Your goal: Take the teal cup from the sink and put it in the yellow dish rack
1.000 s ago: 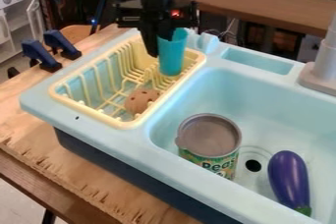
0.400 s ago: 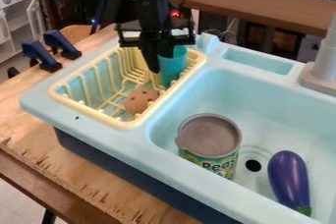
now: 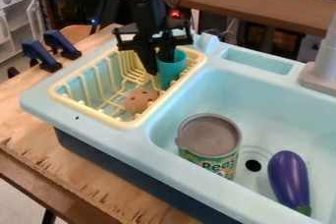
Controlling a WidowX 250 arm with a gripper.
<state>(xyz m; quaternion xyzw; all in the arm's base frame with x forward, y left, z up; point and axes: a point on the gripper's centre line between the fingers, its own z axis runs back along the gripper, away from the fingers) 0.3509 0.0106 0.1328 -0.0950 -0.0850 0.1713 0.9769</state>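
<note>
Wood table [image 3: 85, 183] carries light blue toy sink [image 3: 118, 140]. Yellow dish rack [image 3: 85, 111] sits at sink's left end as pictured. Black gripper [image 3: 161, 68] hangs over rack's far right part, jaws pinching the wall of teal cup [image 3: 173, 72], one inside it, one outside. Closed can [image 3: 210, 137], green label, stands upright in basin near the front wall; purple eggplant [image 3: 287, 176] lies right of it, drain between. Cup is upright, low in rack; round brown item [image 3: 140, 101] with dark spots lies in rack, nearer the camera.
</note>
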